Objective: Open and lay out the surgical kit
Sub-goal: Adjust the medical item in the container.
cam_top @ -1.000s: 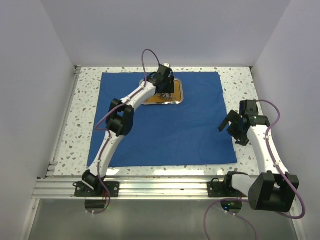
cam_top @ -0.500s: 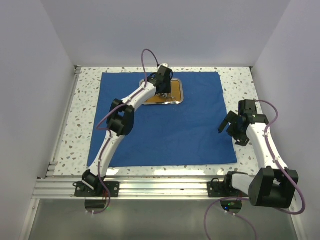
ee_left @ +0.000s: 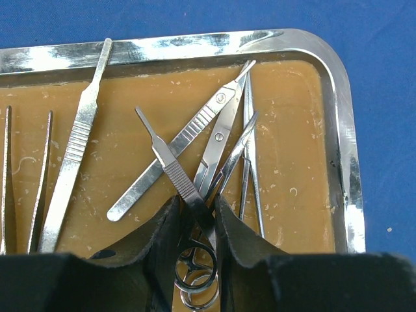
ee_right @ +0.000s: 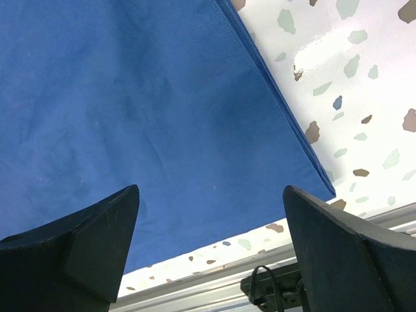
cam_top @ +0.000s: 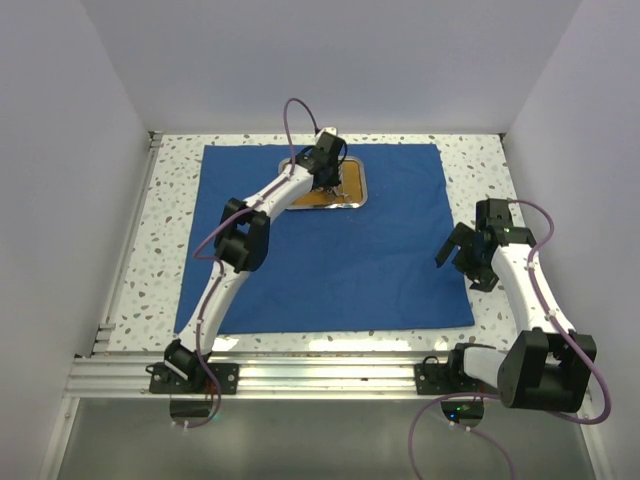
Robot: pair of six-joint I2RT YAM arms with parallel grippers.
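Kit status: blue cloth wrap (cam_top: pixel 340 260) is already open and flat on the table (cam_top: pixel 480 160). The steel tray (cam_top: pixel 361 186) sits on the wrap at 12 o'clock, just inside its far edge. Change over the last 1 s is tiny: wrap and tray don't move, the left gripper (cam_top: pixel 325 165) stays over the tray with a slight settle, and the right arm only re-poses at the elbow. My read is that the opening is done and this is the first pick settling; no instrument shows out on the wrap yet. Tray contents in the left wrist view, on the orange-brown floor inside the rim (ee_left: pixel 344 162): tweezers (ee_left: pixel 41 175) at 9 o'clock, then a flat silver handle (ee_left: pixel 79 133) beside them. At centre, scalpel handles (ee_left: pixel 195 125) cross over scissors (ee_left: pixel 220 136), whose rings lie at 6 o'clock. At least 1 more thin piece lies at 3 o'clock; the pile overlaps too much for a firm count. Left gripper (ee_left: pixel 197 201) is narrow and looks clamped on a slim knurled instrument (ee_left: pixel 170 166) pointing to 11 o'clock, right above the scissor rings, so there's a risk of snagging them on the lift. Right gripper (ee_right: pixel 209 195) is spread wide and holds nothing, hovering over the wrap's 4 o'clock edge.
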